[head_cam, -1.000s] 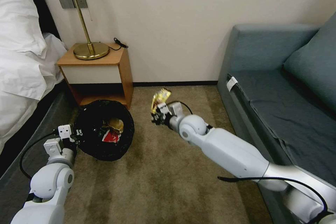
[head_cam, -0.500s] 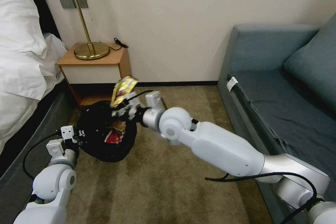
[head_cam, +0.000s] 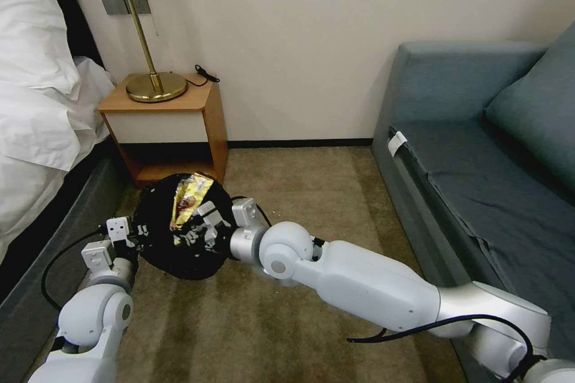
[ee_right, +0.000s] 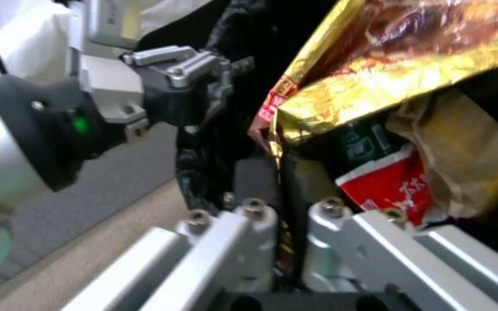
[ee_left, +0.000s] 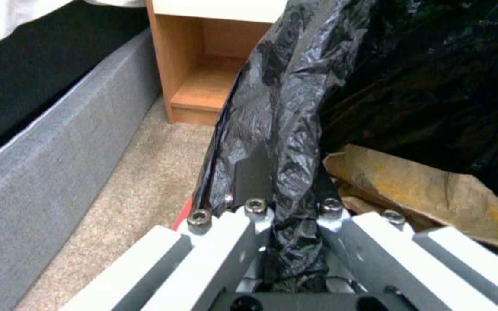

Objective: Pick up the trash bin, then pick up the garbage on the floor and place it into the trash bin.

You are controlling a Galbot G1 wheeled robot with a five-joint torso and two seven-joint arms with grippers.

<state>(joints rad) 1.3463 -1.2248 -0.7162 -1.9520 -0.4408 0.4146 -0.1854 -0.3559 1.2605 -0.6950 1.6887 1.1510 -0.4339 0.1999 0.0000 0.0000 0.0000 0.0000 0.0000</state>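
With right gripper (head_cam: 193, 222) opening on gold-brown snack wrapper (head_cam: 187, 198) over trash bin (head_cam: 157, 254), which left gripper (head_cam: 133, 230) pinches by the liner, I release only once inside the rim.

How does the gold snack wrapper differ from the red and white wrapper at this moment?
The gold snack wrapper is being released by the right end effector above the contents of the trash bin; the red and white wrapper lies loose inside, untouched. The gold one is shiny foil with a brown picture; the red one looks matte, with white writing. Both are over the black liner, whose rim the left end effector grips.
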